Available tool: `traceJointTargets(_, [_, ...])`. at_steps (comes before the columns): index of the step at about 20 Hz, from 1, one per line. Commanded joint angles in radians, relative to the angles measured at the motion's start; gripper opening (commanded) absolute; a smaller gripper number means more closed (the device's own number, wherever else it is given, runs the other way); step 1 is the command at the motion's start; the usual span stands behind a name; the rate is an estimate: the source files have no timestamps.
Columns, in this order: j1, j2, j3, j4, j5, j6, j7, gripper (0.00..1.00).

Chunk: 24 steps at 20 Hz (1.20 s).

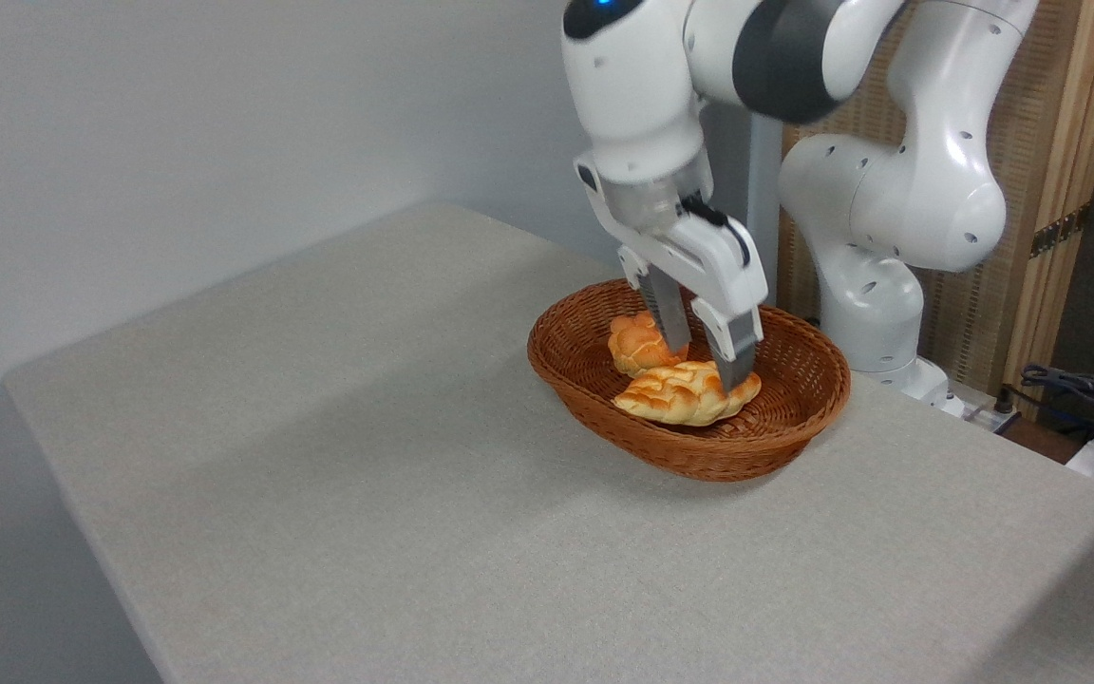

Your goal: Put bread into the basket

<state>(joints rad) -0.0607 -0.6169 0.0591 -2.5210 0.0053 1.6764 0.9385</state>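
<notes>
The bread [680, 397], a golden braided loaf with pointed ends, lies inside the brown wicker basket [594, 404] near its front wall. My gripper [704, 369] hangs at a slight tilt over the loaf's right half. Its two fingers stand apart, the far finger [669, 318] behind the loaf and the near finger [735, 356] over its right end. The jaws look open, and the loaf appears to rest on the basket floor.
A small round orange bun [637, 347] sits in the basket just behind the loaf, close to the far finger. The grey table [367, 456] stretches left and forward. The arm's white base [875, 323] stands behind the basket, with cables [1079, 394] at far right.
</notes>
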Motion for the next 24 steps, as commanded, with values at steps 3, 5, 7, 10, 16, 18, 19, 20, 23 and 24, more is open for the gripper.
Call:
traceJointTargets(3, [-0.014, 0.169, 0.016, 0.354, -0.013, -0.012, 0.006, 1.0])
traceJointTargets(5, [-0.013, 0.258, 0.015, 0.489, -0.015, -0.018, 0.006, 1.0])
traceJointTargets(7, [-0.013, 0.318, 0.016, 0.579, -0.018, -0.011, 0.011, 1.0])
traceJointTargets(10, [-0.013, 0.425, 0.015, 0.732, -0.024, -0.012, -0.013, 1.0])
traceJointTargets(16, [-0.013, 0.528, -0.013, 0.85, -0.041, -0.021, -0.208, 1.0])
traceJointTargets(18, [-0.013, 0.542, -0.021, 0.863, -0.039, -0.047, -0.219, 1.0])
traceJointTargets(19, [-0.013, 0.542, -0.022, 0.863, -0.039, -0.062, -0.219, 1.0])
traceJointTargets(20, [-0.013, 0.543, -0.022, 0.872, -0.039, -0.07, -0.219, 1.0])
traceJointTargets(23, [-0.013, 0.548, -0.022, 0.873, -0.036, -0.081, -0.218, 1.0])
traceJointTargets(24, [-0.013, 0.546, -0.022, 0.873, -0.036, -0.083, -0.218, 1.0])
